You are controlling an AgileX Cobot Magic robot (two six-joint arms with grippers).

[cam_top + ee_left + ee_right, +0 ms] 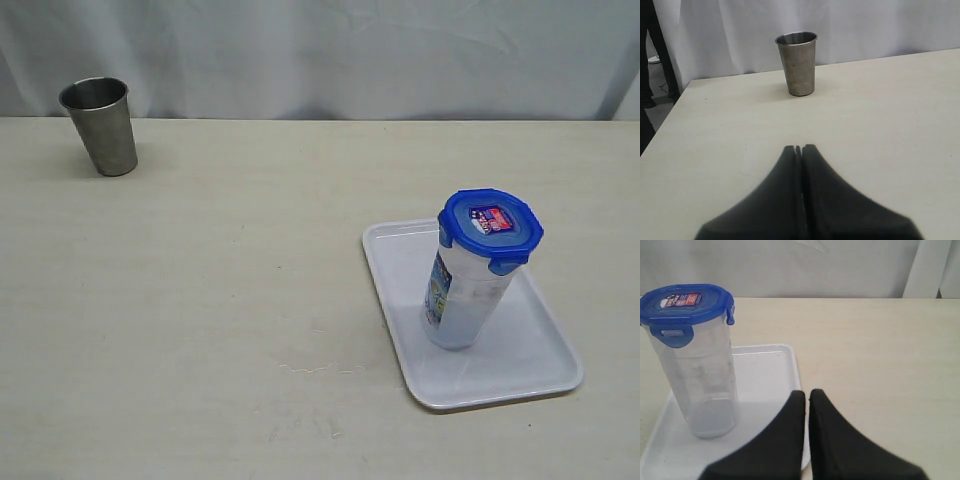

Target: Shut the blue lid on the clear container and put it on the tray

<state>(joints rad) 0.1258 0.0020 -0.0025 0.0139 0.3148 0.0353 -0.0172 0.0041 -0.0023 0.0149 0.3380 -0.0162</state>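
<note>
The clear container (462, 295) stands upright on the white tray (530, 360), right of the table's middle, and carries the blue lid (490, 228) on its top. In the right wrist view the same container (702, 380) with its lid (686, 305) rests on the tray (767, 370). My right gripper (807, 392) is shut and empty, hovering over the tray's edge, apart from the container. My left gripper (798, 148) is shut with nothing in it, above bare table. Neither arm shows in the exterior view.
A grey steel cup (100, 125) stands upright at the far left of the table, also ahead of the left gripper as the cup (797, 62). A pale curtain (320, 50) hangs behind the table. The table's left edge (665, 125) shows in the left wrist view.
</note>
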